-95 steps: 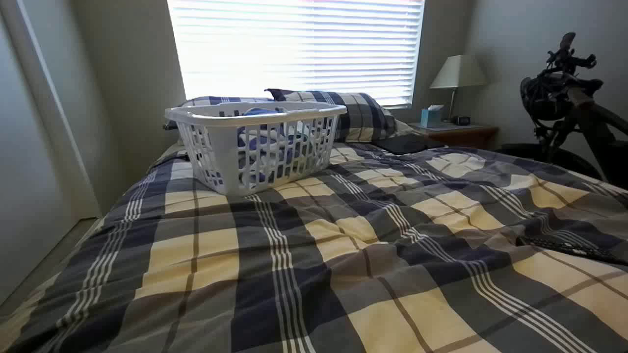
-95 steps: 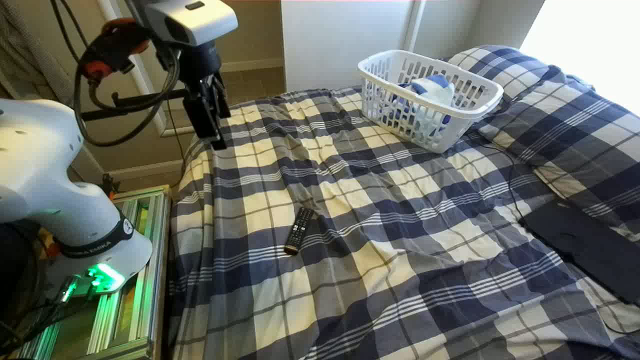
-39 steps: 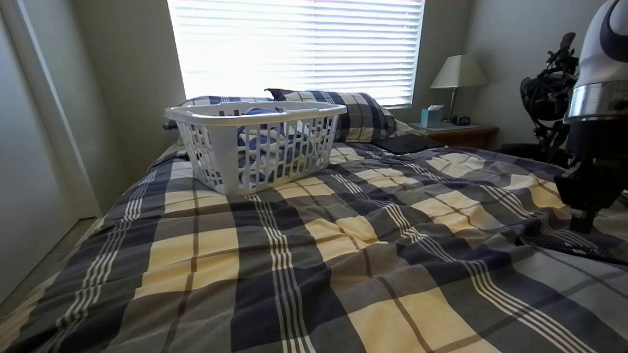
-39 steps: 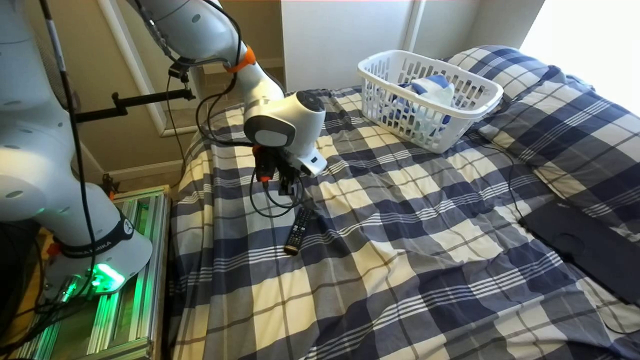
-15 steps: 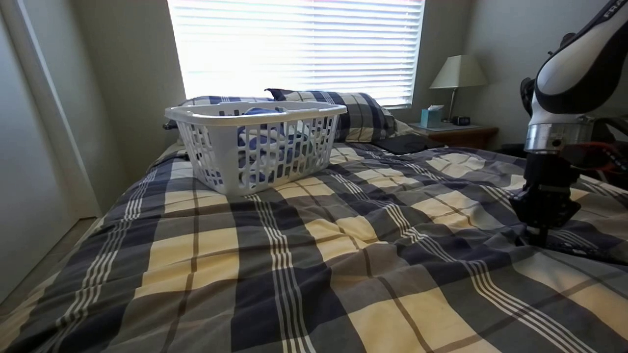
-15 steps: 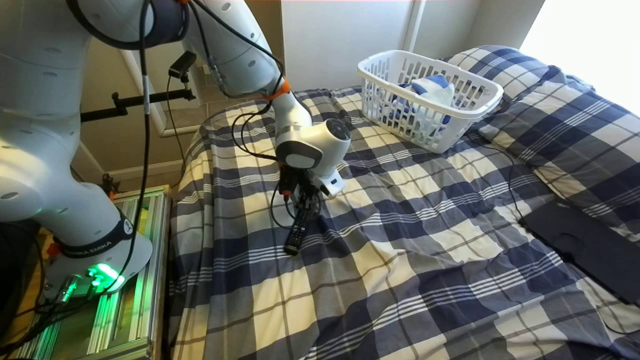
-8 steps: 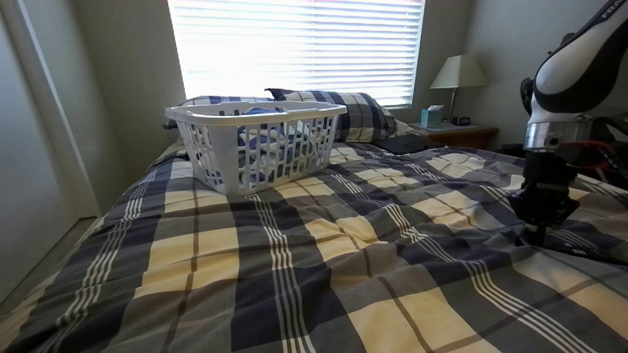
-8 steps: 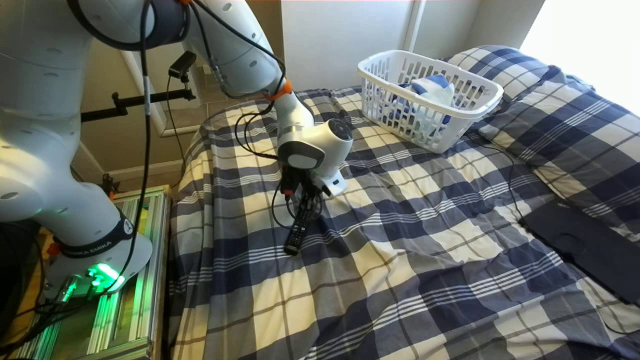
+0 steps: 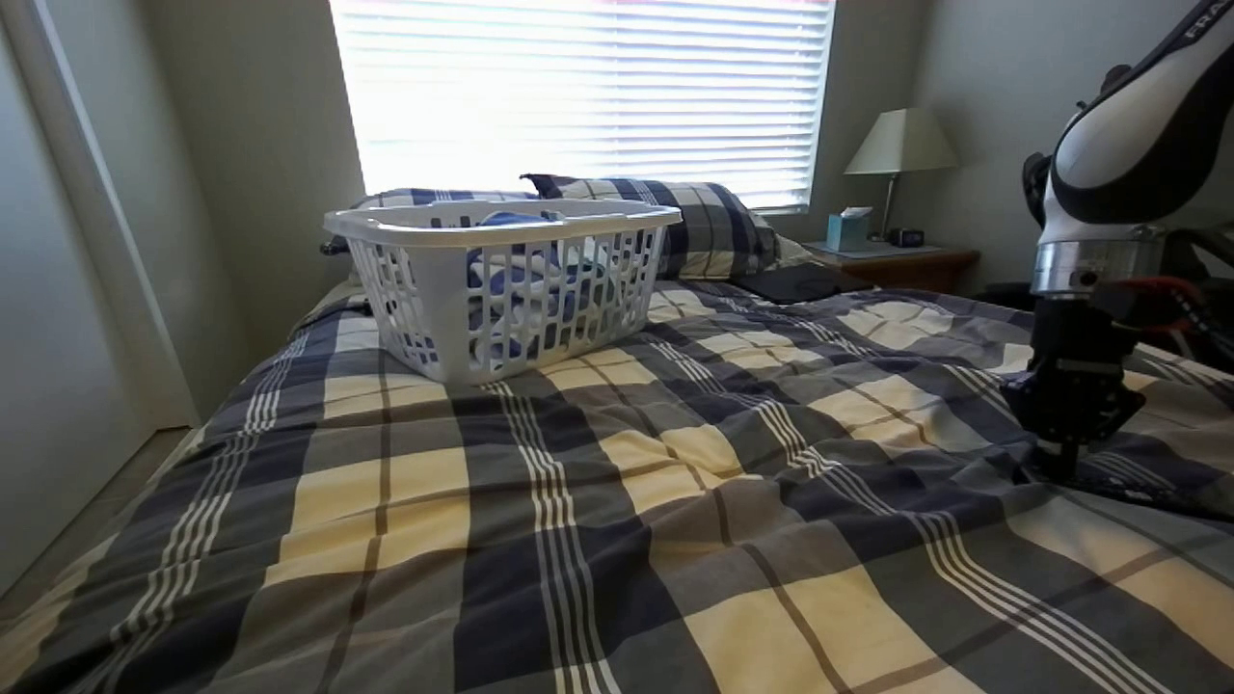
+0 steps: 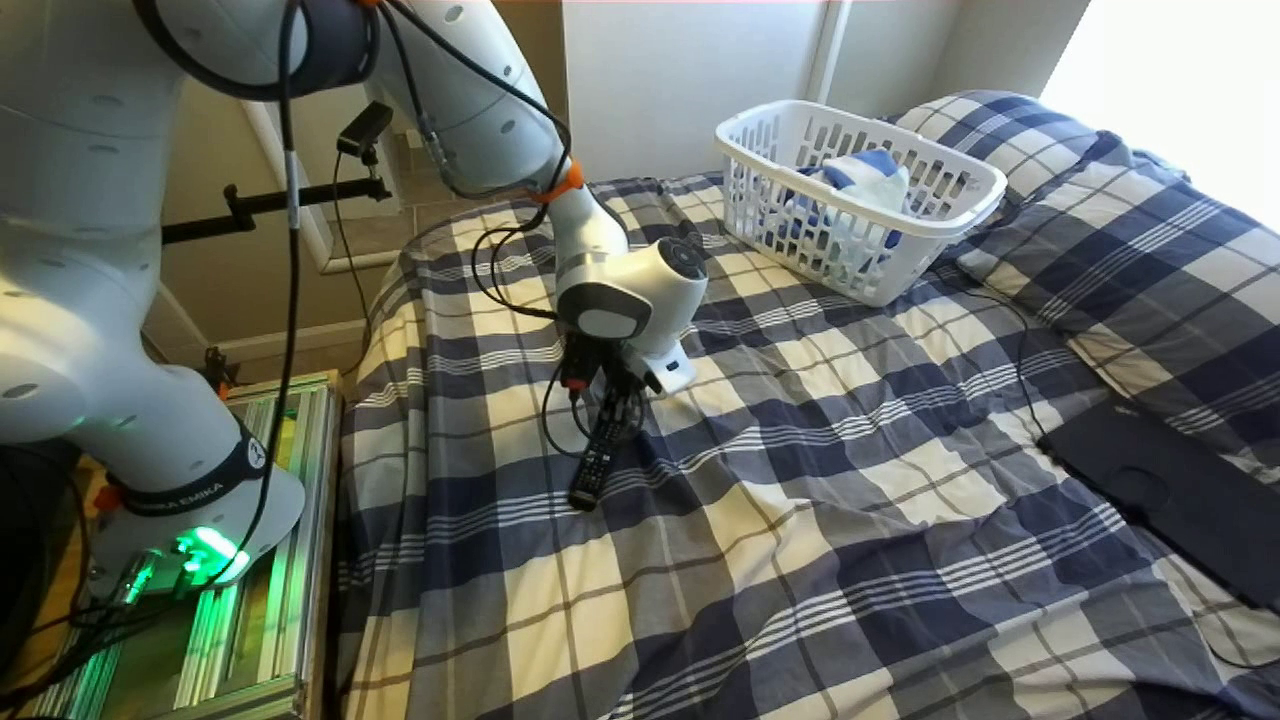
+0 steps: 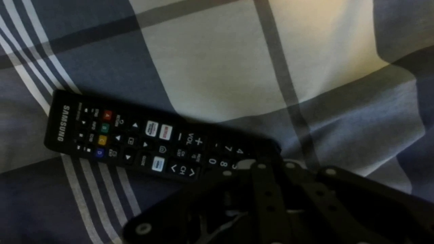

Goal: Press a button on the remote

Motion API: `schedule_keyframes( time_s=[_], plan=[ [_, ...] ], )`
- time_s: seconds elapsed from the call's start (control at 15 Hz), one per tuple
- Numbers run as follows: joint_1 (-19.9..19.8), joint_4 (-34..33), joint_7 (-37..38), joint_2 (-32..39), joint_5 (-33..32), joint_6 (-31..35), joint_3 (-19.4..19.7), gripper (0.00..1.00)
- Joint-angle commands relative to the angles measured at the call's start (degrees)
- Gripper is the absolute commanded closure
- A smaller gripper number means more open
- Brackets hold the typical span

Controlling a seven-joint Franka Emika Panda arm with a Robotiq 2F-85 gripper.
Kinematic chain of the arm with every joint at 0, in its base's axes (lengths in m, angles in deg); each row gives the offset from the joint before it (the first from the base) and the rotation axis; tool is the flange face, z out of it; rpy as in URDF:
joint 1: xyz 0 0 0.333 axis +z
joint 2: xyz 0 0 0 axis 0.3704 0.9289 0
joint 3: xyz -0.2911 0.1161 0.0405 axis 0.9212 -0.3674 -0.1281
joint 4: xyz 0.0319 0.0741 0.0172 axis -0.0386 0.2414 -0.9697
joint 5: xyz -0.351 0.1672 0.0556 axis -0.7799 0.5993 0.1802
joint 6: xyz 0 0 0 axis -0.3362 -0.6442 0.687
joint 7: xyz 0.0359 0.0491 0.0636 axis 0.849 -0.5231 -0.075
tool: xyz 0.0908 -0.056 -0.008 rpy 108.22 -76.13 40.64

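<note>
On the plaid bedspread point(image 10: 800, 560), face up, lay the remote point(image 11: 149, 137), the end away from its brand name point(image 11: 63, 123) under the gripper point(image 11: 269, 154). Jaws stood together as one narrow tip, nothing seen between them. Tip was at or over the remote's face beyond the visible digits point(image 11: 223, 164); actual contact could not be told, the gripper itself hiding the spot.

Handling (judged): light, stiff plastic shell with small yielding keys point(image 11: 131, 140); smooth, so apt to skid on cloth. Bedspread probably soft enough to sink under a press and soak up key travel; pressing so near one end risked rocking the other up. Not fragile at modest force. No hold needed for pressing; if one were wanted, the long edges near mid-length looked best, jaws across the width.

Writing, wrist view: SAMSUNG, clear; coloured keys point(image 11: 102, 139) lettered A, B, C, D; VOL with plus and minus; CH with arrows; digits 4, 7, 8, 0; smaller, RETURN, INFO, EXIT, GUIDE, MUTE, CH LIST. White key point(image 11: 165, 132) in red print, probably NETFLIX; two other pale keys point(image 11: 158, 164) too blurred to read. In an exterior view, EMIKA showed on a dark band point(image 10: 195, 492) around the robot arm point(image 10: 70, 300)
</note>
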State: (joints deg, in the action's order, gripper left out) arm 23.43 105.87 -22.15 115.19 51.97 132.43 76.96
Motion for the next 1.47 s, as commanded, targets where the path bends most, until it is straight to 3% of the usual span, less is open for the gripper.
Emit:
schedule_keyframes(
  time_s=[0.0, 1.4],
  plan=[
    [0.5, -1.3, 2.9, 0.5, -2.6, -1.6, 1.1, 1.0],
    [2.5, -1.4, 8.8, 0.4, -6.1, 3.0, 3.5, 1.0]
  ],
)
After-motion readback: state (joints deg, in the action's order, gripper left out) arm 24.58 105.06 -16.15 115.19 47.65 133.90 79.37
